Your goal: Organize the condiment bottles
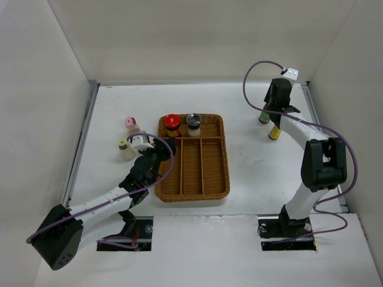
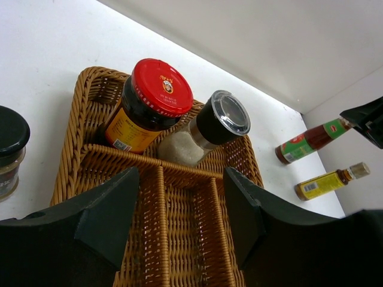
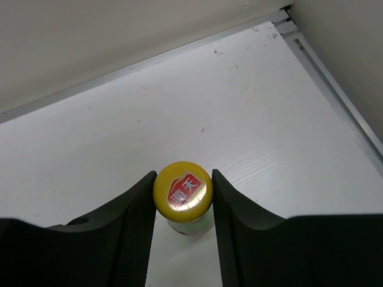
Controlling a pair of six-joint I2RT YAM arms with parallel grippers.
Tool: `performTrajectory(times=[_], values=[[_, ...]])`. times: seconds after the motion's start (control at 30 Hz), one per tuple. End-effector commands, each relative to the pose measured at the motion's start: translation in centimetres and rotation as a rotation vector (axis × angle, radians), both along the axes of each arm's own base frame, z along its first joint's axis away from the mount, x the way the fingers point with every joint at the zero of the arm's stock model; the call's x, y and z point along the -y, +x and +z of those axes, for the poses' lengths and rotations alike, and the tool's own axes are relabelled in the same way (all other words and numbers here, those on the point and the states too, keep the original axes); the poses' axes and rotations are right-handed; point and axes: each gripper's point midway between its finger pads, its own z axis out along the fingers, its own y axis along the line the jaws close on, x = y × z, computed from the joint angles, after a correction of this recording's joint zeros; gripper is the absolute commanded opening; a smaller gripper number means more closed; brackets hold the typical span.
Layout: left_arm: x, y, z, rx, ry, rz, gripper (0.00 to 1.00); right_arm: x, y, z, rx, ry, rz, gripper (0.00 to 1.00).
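"Where the left gripper point(image 2: 179, 185) hangs, at the left edge of the wicker tray point(image 1: 222, 161), what are its fingers doing?"

"They're spread, with nothing between them. Only the tray's weave shows in the gap."

"And on the table point(image 1: 251, 191) left of the tray?"

"A pale-green-lidded jar point(image 1: 123, 145) and, farther back, a pink-lidded jar point(image 1: 130, 123), both upright. The left wrist view also catches a dark-lidded jar point(image 2: 11, 143) just outside the tray's left rim."

"What's inside the tray?"

"Two things stand side by side in the far row. A red-lidded jar point(image 1: 172, 121) is on the left and a black-collared shaker point(image 1: 193, 121) with a clear top is on its right."

"And farther out?"

"At the far right of the table, the right gripper point(image 3: 184, 179) has its fingers pressed against both sides of the cap of an upright yellow-capped bottle point(image 3: 182, 194). A yellow-labelled bottle point(image 1: 275, 133) stands just beside it, nearer the arms."
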Motion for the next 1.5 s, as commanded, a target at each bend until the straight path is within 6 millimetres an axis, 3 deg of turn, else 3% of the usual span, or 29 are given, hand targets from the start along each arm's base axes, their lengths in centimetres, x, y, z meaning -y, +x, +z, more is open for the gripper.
performTrajectory(times=[0.0,0.23,0.57,0.8,1.0,1.2,1.47], values=[[0.5,0.3,2.2,0.055,-0.057,-0.01,0.57,0.5,0.9,2.3,0.055,-0.019,-0.027,0.4],[0.5,0.3,2.0,0.053,-0.055,-0.013,0.57,0.5,0.6,4.1,0.098,-0.047,-0.046,0.29],[0.4,0.3,2.1,0.056,-0.058,-0.01,0.57,-1.9,-2.6,10.3,0.248,-0.021,0.001,0.28],[0.4,0.2,2.2,0.059,-0.06,-0.011,0.57,-7.3,-5.6,15.1,0.358,0.02,0.125,0.28],[0.1,0.1,2.7,0.071,-0.067,-0.004,0.57,-14.3,-7.7,18.7,0.418,0.054,0.287,0.29],[-0.2,-0.1,3.1,0.084,-0.07,0.001,0.57,-20.3,-7.8,18.0,0.401,0.076,0.403,0.29],[-0.4,-0.2,3.3,0.089,-0.071,0.001,0.57,-24.5,-6.6,16.6,0.375,0.091,0.46,0.29]])
